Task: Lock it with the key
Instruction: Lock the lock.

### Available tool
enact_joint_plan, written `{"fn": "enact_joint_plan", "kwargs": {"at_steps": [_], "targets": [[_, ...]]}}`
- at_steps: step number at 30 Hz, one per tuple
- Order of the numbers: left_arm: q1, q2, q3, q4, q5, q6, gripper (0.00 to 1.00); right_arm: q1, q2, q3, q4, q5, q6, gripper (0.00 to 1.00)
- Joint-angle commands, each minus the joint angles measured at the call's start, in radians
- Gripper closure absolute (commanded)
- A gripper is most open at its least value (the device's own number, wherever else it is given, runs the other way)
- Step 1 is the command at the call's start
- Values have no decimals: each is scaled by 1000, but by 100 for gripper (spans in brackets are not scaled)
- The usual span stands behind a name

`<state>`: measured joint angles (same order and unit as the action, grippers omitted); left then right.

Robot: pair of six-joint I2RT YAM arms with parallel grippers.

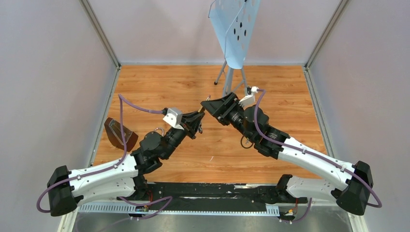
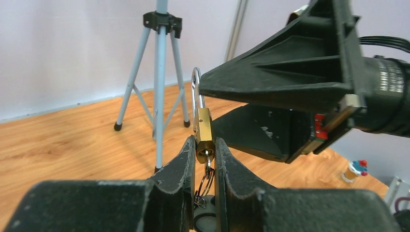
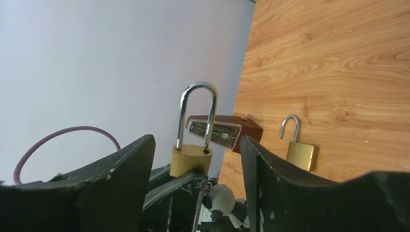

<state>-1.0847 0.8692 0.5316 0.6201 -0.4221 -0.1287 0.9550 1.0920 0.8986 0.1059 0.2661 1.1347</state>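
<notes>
- My left hand is clamped on the brass padlock.
- The key sits in the padlock's underside, between my left fingers.
- My right hand is spread apart, one finger on either side of the shackle.
- A second padlock lies on the bench, its shackle open.

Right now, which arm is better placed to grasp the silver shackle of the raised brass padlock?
Right. The left gripper is shut on the brass padlock, so it is occupied; the open right gripper has its fingers either side of the silver shackle.
</notes>
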Motion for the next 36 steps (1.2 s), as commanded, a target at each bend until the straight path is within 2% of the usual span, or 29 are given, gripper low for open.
{"fn": "enact_joint_plan", "kwargs": {"at_steps": [1, 10, 12, 18, 20, 21, 22, 24, 26, 28, 31, 36], "targets": [[1, -37, 37, 8, 86, -3, 100, -20, 6, 52, -46, -34, -10, 37], [1, -65, 38, -27, 158, -28, 100, -23, 17, 58, -26, -75, 6, 51], [1, -70, 31, -28, 160, -29, 100, -23, 13, 54, -22, -79, 17, 58], [1, -75, 23, -32, 159, -34, 100, -24, 6, 42, -17, -79, 60, 91], [0, -75, 23, -38, 156, -39, 94, -24, 6, 39, -10, -78, 77, 97], [1, -75, 23, -37, 154, -43, 85, -24, 6, 38, -7, -78, 87, 100], [0, -74, 22, -36, 153, -44, 80, -23, 6, 36, -5, -77, 97, 100], [1, -71, 21, -30, 150, -45, 59, -24, 8, 33, 5, -78, 110, 100], [1, -68, 22, -17, 148, -43, 48, -24, 7, 28, 16, -83, 117, 100], [2, -64, 23, 2, 148, -42, 43, -23, 9, 26, 23, -88, 118, 100], [1, -53, 26, 22, 157, -35, 42, -24, 8, 22, 25, -90, 122, 100], [2, -37, 27, 23, 156, -38, 48, -24, 13, 27, 27, -104, 96, 100]]}}
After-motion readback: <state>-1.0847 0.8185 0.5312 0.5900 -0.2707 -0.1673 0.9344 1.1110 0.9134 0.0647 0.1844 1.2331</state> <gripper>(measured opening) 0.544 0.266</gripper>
